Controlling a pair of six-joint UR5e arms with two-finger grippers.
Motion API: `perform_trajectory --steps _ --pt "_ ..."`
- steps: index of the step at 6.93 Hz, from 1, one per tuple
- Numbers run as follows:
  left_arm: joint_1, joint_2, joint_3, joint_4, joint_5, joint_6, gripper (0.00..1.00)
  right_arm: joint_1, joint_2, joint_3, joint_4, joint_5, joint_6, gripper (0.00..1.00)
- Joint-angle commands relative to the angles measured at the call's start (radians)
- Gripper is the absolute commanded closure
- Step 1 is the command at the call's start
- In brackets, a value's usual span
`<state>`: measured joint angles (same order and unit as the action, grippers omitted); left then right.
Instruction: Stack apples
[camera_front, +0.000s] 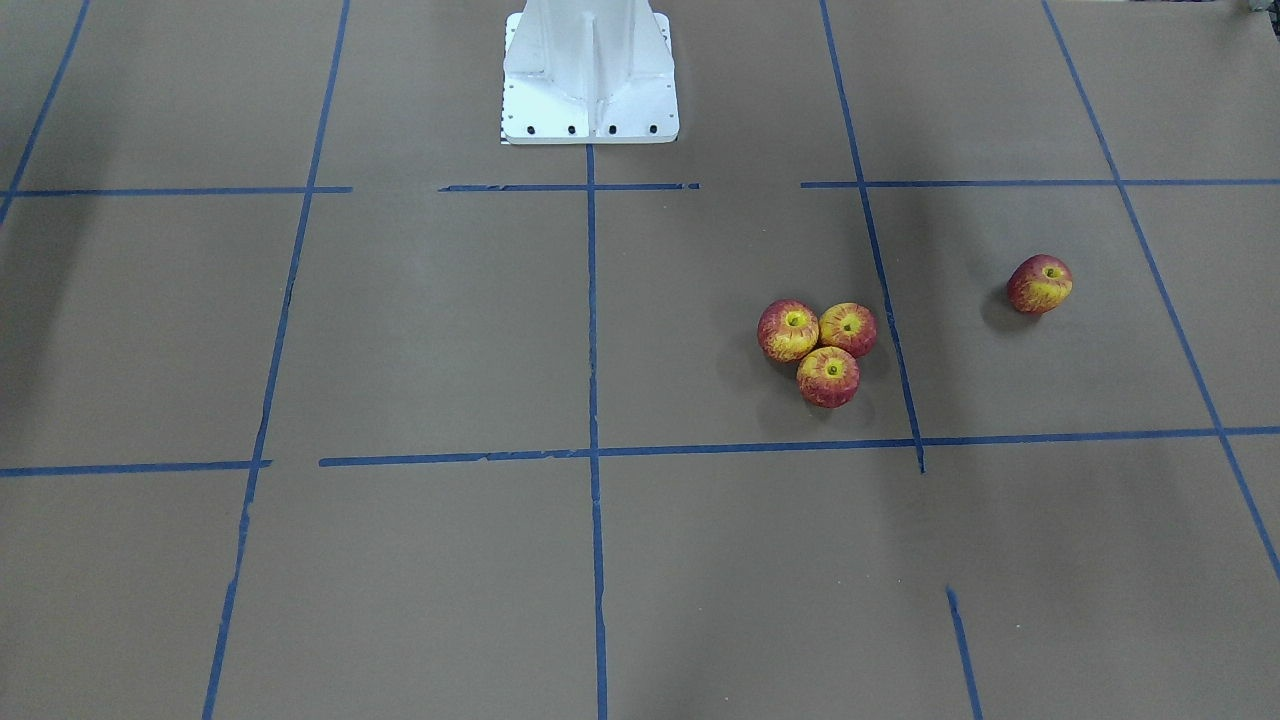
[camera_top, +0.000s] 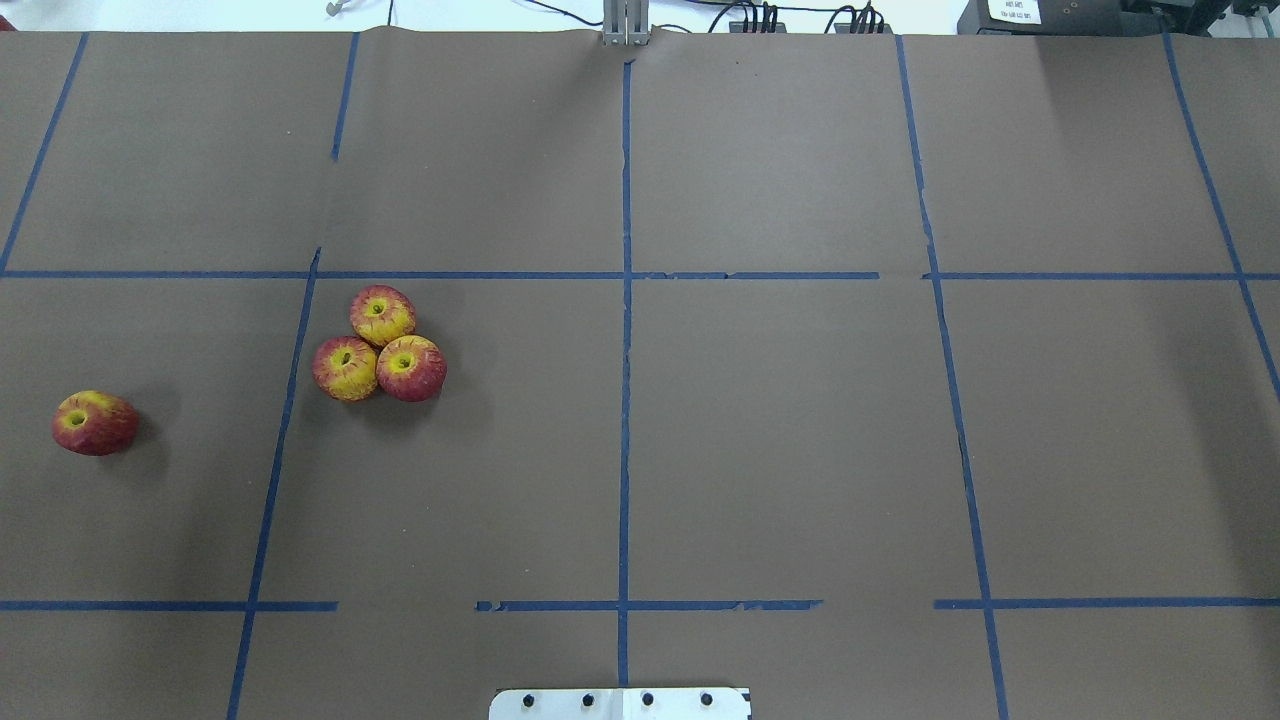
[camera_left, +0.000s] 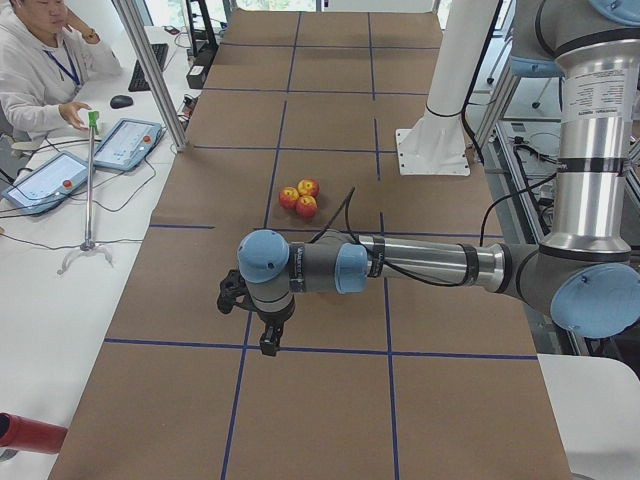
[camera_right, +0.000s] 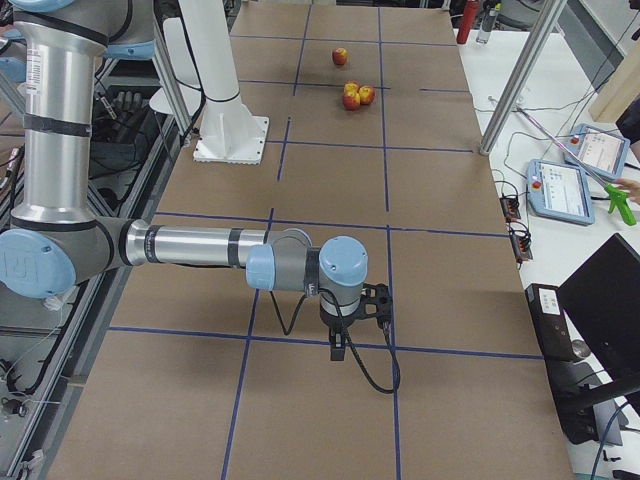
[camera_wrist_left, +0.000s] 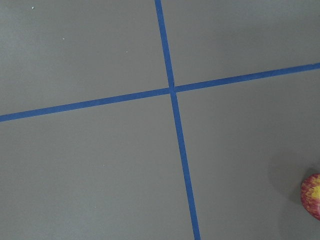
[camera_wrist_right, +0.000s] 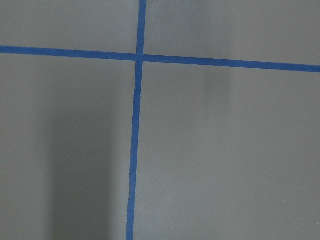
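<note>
Silver-tubed, blue-capped left arm (camera_left: 430, 265) and right arm (camera_right: 190, 245) are pictured, tipped by the black left pincer (camera_left: 267, 345) and right pincer (camera_right: 338, 350).

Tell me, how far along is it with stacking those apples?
Barely begun. Looks done: three apples sit touching in a triangle on the table, perhaps as a base. In hand: nothing. All four apples lie on the table, so neither the left arm nor the right arm holds one. Left: the fourth apple lies apart, and no apple sits on another yet.
</note>
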<state>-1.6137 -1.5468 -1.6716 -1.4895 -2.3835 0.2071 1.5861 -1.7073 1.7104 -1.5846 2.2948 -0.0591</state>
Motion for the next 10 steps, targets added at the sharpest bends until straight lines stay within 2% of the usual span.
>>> perform_trajectory --steps 1,5,6,7,8,9,10 --pt "0.002 -0.004 -0.005 0.0 0.0 -0.003 0.0 0.0 0.0 0.0 0.0 0.0 0.001 0.0" --pt "0.009 -0.004 -0.013 0.0 0.001 0.002 0.0 0.0 0.0 0.0 0.0 0.0 -0.001 0.0" --pt "0.021 -0.001 -0.016 -0.039 -0.035 0.0 0.0 0.0 0.0 0.0 0.0 0.0 0.001 0.0" --pt "0.138 0.002 0.001 -0.102 -0.087 -0.027 0.0 0.0 0.0 0.0 0.0 0.0 -0.001 0.0" --pt "0.255 -0.004 -0.013 -0.144 -0.083 -0.125 0.0 0.0 0.0 0.0 0.0 0.0 -0.001 0.0" --pt "0.344 0.0 -0.023 -0.298 -0.079 -0.155 0.0 0.0 0.0 0.0 0.0 0.0 0.001 0.0" --pt "0.377 0.01 -0.013 -0.355 -0.072 -0.258 0.0 0.0 0.0 0.0 0.0 0.0 0.001 0.0"
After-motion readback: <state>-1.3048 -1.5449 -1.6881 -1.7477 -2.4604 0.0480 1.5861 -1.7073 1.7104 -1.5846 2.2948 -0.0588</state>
